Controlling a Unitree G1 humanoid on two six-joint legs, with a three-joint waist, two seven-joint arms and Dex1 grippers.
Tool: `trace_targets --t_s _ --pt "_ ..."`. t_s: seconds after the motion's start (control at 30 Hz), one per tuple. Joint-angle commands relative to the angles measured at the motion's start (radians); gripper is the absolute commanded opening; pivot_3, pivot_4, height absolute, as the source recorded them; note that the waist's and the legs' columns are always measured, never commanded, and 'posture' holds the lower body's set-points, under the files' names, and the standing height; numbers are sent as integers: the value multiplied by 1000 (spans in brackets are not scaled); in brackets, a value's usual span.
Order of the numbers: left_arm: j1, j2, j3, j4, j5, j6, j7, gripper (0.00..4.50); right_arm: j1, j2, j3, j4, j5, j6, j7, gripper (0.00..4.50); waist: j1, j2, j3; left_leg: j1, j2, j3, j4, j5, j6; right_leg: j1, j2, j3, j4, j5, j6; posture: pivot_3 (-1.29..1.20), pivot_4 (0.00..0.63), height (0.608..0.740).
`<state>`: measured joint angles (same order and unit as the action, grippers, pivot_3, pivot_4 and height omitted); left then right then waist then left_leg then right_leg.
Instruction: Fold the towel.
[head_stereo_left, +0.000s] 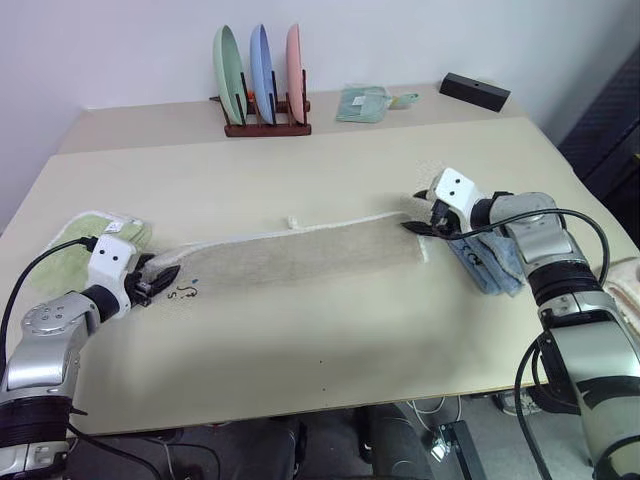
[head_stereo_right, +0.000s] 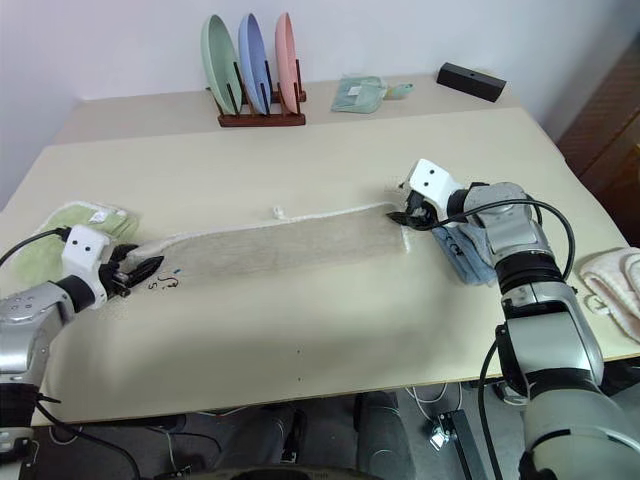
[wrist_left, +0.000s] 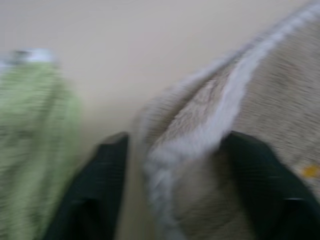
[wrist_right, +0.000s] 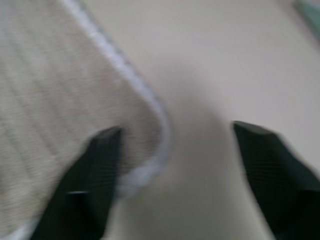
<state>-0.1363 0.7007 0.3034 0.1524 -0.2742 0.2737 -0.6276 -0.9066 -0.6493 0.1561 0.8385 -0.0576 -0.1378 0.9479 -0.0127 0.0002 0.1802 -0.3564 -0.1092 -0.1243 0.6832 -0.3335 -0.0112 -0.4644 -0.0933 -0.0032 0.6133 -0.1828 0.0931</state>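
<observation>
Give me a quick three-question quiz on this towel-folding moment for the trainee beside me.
1. True or false: both grippers are open.
2. What lies beside the left gripper, off the towel's end? A) light green cloth B) black box C) plate rack
3. Fill in: the rack at the table's far side holds ___ plates.

Key: 1 true, the left gripper's fingers and those of the right gripper stand apart; 2 A, the light green cloth; 3 three.
</observation>
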Motion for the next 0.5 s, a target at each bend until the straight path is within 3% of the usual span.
trace_targets --t_s 0.03,0.17,0.23,0.27,0.33,0.5 --pt "-37 -43 100 -63 -50 -17 91 3848 4 -43 -51 -78 4 -10 -40 3864 3 0 0 0 0 0 0 0 0 0 0 0 0 0 0 0 150 727" --pt "-33 -97 145 -153 -79 -12 157 3848 80 -79 -103 -235 52 69 -43 3864 3 0 0 0 0 0 0 0 0 0 0 0 0 0 0 0 150 727" --pt "-14 -114 158 -215 -86 -7 182 3848 153 -103 -168 -393 154 231 5 3864 4 0 0 0 0 0 0 0 0 0 0 0 0 0 0 0 150 727" --pt "-4 -120 161 -246 -98 6 184 3896 194 -111 -204 -482 214 324 22 4120 4 0 0 -1 0 0 0 0 0 0 0 0 0 0 0 0 150 727" --pt "37 -114 122 -322 -101 24 156 3923 310 -120 -289 -699 385 555 43 4486 5 0 0 -1 0 0 0 0 0 0 -1 0 0 0 0 0 150 727" --pt "123 -80 -23 -438 -26 29 92 3923 598 -112 -390 -1084 623 872 5 4486 8 0 -1 1 0 -1 0 -1 2 3 -1 1 -1 0 0 0 150 727"
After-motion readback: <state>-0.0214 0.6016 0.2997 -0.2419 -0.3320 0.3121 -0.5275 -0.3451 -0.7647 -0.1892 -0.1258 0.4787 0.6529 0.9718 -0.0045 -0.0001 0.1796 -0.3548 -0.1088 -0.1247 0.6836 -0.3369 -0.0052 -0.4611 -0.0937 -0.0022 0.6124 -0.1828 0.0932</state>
